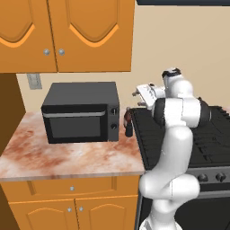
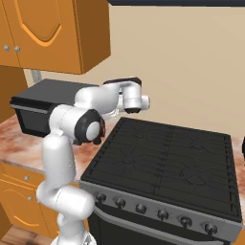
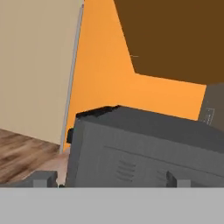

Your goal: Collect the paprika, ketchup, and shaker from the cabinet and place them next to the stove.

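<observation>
The ketchup, a dark bottle with a narrow neck, stands upright on the counter between the microwave and the stove. My gripper hangs just above and to the right of it, pointing left toward the microwave, apart from the bottle. In the hand view the gripper is open, with nothing between its fingertips, and it looks over the microwave's top. The stove's black cooktop has a row of knobs along its front. The paprika and the shaker are out of view.
Orange wall cabinets with grooved doors hang above the microwave. The marble counter has free room in front of the microwave. A flat orange panel and a dark brown face rise beyond the microwave.
</observation>
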Robot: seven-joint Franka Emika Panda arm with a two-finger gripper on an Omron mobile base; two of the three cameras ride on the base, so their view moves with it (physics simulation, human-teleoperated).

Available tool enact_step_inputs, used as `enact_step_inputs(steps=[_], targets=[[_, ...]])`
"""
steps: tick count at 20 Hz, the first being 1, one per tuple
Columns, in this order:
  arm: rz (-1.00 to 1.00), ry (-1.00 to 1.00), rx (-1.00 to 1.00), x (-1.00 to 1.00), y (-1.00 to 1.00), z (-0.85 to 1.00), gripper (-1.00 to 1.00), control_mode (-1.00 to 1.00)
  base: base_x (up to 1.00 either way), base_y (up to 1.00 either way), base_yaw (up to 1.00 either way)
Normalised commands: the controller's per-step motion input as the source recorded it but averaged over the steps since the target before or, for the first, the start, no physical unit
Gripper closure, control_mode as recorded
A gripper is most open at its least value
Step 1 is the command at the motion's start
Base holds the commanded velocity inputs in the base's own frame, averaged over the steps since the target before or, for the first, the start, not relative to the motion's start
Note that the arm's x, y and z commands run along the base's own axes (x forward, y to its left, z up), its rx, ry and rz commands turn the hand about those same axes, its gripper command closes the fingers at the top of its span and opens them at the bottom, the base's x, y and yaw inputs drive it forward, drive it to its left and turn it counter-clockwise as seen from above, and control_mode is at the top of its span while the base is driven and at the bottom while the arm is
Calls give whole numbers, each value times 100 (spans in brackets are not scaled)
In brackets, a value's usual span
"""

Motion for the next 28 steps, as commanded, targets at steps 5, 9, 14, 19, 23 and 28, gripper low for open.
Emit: enact_step_inputs(steps=[5, 9, 14, 19, 23, 28], targets=[[-24, -4, 0, -100, -9, 45, -100, -100, 0, 0, 0], [-28, 0, -2, -96, -5, 33, -100, -100, 0, 0, 0], [-35, 2, -10, -76, 0, 16, -100, -100, 0, 0, 0], [-37, 9, -13, -67, 4, 9, -100, -100, 0, 0, 0], [-39, 14, -15, -53, 6, 4, -100, -100, 0, 0, 0], [-38, 22, -17, -36, 5, 21, -100, -100, 0, 0, 0]])
